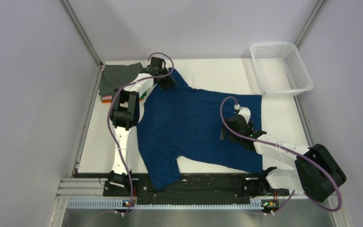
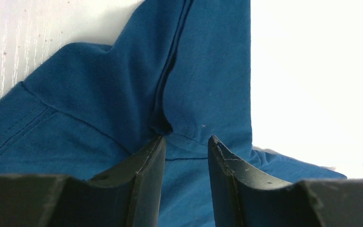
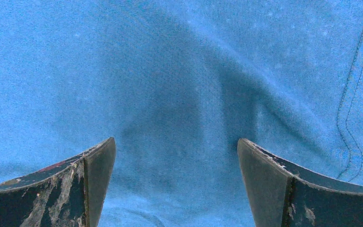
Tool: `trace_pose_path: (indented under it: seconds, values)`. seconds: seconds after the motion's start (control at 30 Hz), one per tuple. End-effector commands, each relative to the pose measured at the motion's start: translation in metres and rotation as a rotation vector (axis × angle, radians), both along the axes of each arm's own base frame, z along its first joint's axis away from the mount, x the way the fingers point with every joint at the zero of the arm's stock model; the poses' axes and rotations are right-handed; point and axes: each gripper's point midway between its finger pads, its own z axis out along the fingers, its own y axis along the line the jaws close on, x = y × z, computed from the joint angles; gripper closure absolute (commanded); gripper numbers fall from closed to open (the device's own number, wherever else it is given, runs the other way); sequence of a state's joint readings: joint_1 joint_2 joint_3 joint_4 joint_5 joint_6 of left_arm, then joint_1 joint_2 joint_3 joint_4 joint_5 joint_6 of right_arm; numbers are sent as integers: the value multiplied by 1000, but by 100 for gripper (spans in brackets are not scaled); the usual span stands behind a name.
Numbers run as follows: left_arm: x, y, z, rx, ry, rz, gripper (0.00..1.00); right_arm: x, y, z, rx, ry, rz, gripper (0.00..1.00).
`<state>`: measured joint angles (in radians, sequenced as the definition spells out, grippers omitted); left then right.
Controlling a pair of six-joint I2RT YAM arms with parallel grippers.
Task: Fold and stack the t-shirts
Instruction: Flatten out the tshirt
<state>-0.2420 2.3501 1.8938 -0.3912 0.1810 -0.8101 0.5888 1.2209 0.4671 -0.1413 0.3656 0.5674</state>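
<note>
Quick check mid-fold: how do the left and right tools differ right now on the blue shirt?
The left tool's jaws stand narrow, with a pucker of the navy t-shirt at their tips; the right tool's jaws stand wide over nearly flat cloth. The left tool works the shirt's far sleeve edge, beside the folded stack; the right tool sits over the body near the hem. Both point down at the same shirt.

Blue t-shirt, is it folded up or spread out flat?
Spread out. The navy t-shirt lies flat on the table, both sleeves sticking out, nothing folded over yet.
</note>
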Motion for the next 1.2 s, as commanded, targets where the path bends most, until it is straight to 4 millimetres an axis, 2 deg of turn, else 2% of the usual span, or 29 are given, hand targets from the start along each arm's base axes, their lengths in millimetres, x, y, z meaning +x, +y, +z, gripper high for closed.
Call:
trace_pose_path:
  seconds: [0.0,0.17,0.33,0.5,0.53,0.57,0.83,0.93,1.07,1.17]
  values:
    - [21,-6,29,-22,-95,2,57,3,4,2,-4,0,5,1]
    - [26,1,37,17,-123,22,57,3,3,2,-6,3,5,1]
    - [28,-3,23,8,-103,9,64,3,3,1,-8,6,5,1]
    - [29,-7,11,-5,-78,0,84,3,2,1,-12,7,1,1]
    - [30,-7,12,-5,-80,-1,89,3,2,1,-13,7,1,1]
    - [30,-8,13,-6,-83,-3,100,3,2,1,-14,7,1,1]
    - [40,-30,40,-39,-197,-49,100,3,-1,1,-22,9,-3,1]
    - [44,-44,40,-68,-228,-74,100,0,-2,-1,-27,16,-2,1]
    - [61,-56,46,-122,-285,-59,100,0,-4,0,-30,11,-7,1]
    - [77,-77,59,-189,-369,-98,100,1,-4,-2,-35,13,-7,1]
